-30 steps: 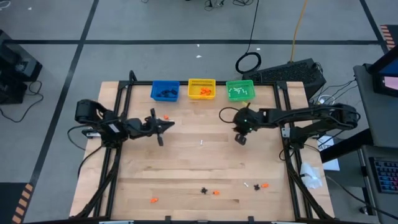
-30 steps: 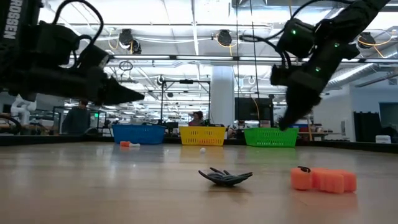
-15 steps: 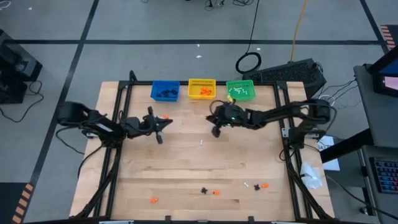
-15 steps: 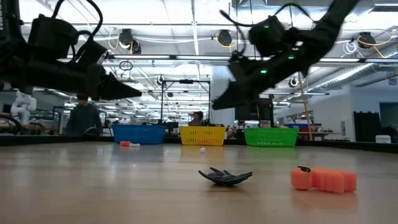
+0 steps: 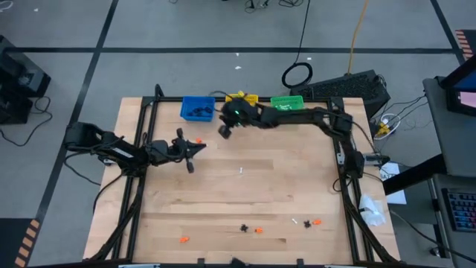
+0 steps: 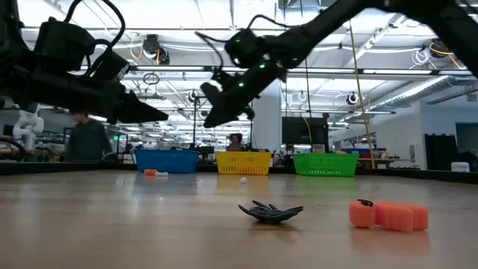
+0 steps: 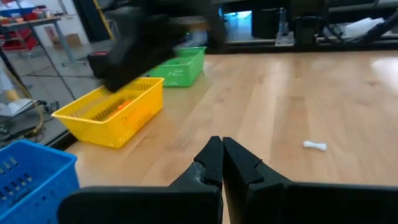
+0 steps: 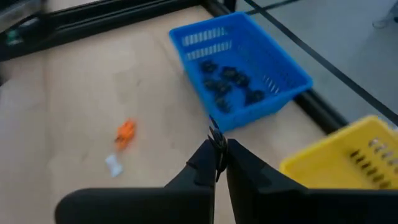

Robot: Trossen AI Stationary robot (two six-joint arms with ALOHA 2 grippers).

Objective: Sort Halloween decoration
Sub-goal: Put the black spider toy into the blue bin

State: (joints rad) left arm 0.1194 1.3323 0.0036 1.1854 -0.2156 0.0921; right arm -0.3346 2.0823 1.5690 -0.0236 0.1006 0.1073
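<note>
My right gripper (image 5: 225, 129) hangs above the table just in front of the blue bin (image 5: 198, 109), shut on a tiny black spidery trinket (image 8: 216, 138). The blue bin (image 8: 239, 68) holds several black trinkets. My left gripper (image 5: 201, 149) waits shut and empty at the table's left, seen in its wrist view (image 7: 222, 148). Loose Halloween decoration lies on the wood: an orange piece (image 8: 126, 132) and a white one (image 8: 114, 165) near the blue bin, a white bone (image 7: 314, 145) mid-table, a black spidery piece (image 6: 270, 212) and an orange one (image 6: 388, 215) near the front edge. My right gripper pinches the small black trinket (image 8: 215, 133) between its two fingertips (image 8: 200, 157). The fingers slant down toward the table's far left. The trinket is lifted clear of the table and sticks out a little past the tips.
The yellow bin (image 5: 241, 100) and the green bin (image 5: 287, 104) stand beside the blue one along the far edge, partly under my right arm. More small trinkets lie near the front edge (image 5: 306, 223) and front left (image 5: 184, 239). People show far off in the room behind.
My right gripper has swept along the far side toward the table's left, from in front of the green bin past the yellow bin to the blue bin, rising a little and tipping from pointing down to slanting forward. It stays shut.
</note>
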